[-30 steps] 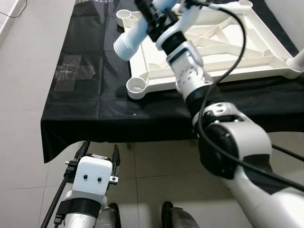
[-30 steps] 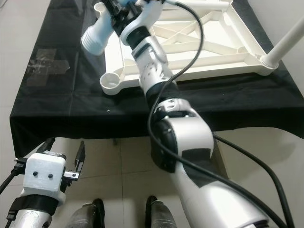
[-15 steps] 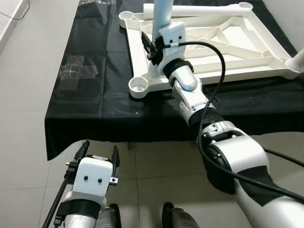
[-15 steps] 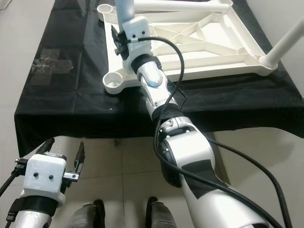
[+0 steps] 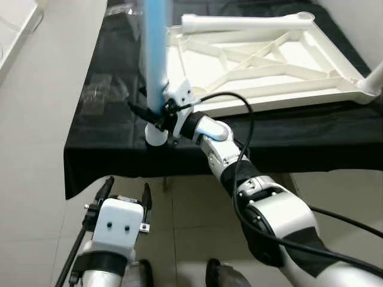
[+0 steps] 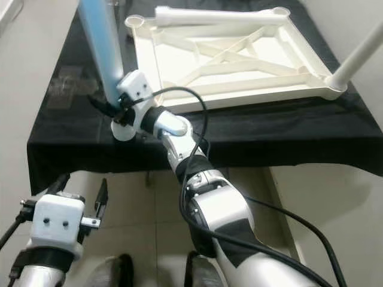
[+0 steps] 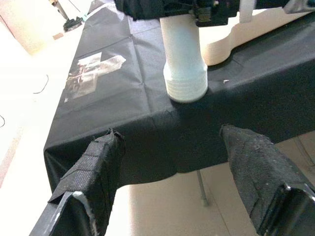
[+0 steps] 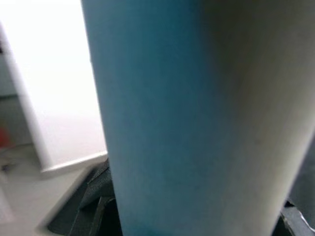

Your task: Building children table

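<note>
The white tabletop (image 5: pixel 263 60) lies upside down on a table under black cloth (image 5: pixel 114 149). My right gripper (image 5: pixel 160 112) is shut on a light blue table leg (image 5: pixel 154 48) and holds it upright at the tabletop's near left corner. The leg's white threaded end (image 7: pixel 184 73) points down at the cloth, just beside the corner socket (image 7: pixel 231 42). Whether it touches the cloth I cannot tell. A white leg (image 5: pixel 245 23) lies along the far rim. Another leg (image 5: pixel 374 78) stands at the right corner. My left gripper (image 5: pixel 127 190) is held open in front of the table edge, holding nothing.
A patch of clear tape (image 5: pixel 102 89) is stuck to the cloth left of the tabletop. The cloth's front edge (image 7: pixel 147 177) hangs down just ahead of my left fingers (image 7: pixel 93 177). Pale floor tiles (image 5: pixel 36 179) lie to the left, and my feet (image 5: pixel 140 276) below.
My right arm swung the blue leg from a tilt over the tabletop to upright and lowered it to the near left corner. The camera also shifted. My left gripper stayed put.
</note>
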`<state>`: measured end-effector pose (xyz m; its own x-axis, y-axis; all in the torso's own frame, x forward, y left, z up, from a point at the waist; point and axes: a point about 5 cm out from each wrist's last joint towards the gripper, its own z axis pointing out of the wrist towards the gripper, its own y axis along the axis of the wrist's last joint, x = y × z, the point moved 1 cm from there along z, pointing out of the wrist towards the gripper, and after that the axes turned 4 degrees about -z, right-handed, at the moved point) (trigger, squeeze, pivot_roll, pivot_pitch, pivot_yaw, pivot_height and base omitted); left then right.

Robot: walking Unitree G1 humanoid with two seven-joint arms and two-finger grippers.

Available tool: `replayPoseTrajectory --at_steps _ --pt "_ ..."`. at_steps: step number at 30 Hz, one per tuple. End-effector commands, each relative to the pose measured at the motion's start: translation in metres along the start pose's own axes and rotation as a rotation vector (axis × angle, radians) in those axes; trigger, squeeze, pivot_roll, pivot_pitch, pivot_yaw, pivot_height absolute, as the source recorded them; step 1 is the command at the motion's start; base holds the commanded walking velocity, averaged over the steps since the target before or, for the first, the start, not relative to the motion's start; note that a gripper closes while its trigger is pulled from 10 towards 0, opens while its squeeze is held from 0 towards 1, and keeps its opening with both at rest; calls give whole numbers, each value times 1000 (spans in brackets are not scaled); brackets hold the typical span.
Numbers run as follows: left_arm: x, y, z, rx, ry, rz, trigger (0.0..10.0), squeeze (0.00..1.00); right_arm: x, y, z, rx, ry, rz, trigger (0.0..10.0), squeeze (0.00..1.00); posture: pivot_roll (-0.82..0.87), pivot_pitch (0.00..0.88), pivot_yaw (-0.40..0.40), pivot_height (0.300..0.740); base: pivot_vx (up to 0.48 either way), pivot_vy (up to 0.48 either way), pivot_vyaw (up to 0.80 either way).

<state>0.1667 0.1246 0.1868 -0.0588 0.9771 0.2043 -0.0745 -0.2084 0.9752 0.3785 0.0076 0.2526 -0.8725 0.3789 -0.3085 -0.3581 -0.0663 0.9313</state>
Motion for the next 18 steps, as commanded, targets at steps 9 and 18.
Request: replayPoseTrajectory --at_steps 9,18 --pt "-1 -4 5 -2 2 13 10000 0 -45 80 3 -378 -153 304 10000 0 159 264 -57 740 0 0 0" --pt "7 18 25 -125 58 -6 10000 0 -61 94 -15 -469 -357 220 10000 0 156 215 -55 740 53 0 0"
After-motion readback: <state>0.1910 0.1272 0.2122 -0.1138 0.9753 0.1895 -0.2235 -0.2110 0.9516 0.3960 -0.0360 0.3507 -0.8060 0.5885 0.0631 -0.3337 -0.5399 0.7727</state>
